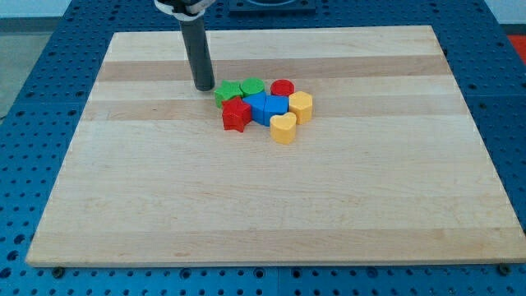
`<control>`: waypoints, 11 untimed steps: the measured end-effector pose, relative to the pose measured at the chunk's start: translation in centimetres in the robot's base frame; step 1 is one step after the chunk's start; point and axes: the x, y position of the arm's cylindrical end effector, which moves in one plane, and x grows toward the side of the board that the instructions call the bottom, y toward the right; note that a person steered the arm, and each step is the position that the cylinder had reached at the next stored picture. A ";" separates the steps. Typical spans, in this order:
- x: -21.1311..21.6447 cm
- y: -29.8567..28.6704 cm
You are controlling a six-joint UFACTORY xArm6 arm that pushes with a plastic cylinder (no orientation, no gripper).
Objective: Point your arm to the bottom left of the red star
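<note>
tip in motion, upper-left of the block cluster

camera view: the rod comes down from the view's top; its tip [204, 87] is low over the wooden board [164, 205], just left of the green star [227, 92], gap too small to judge. the rod carries nothing. the red star [236, 115] sits at the cluster's lower left, below-right of the tip, touching the blue blocks [268, 108]. green cylinder [252, 86] and red cylinder [282, 88] along the top, yellow hexagon [301, 107] on the right, yellow heart [283, 127] at the bottom.
</note>
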 end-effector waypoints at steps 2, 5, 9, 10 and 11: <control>4.4 2.7; 8.8 -0.1; 12.9 -0.9; 12.9 -1.0; 12.9 -1.0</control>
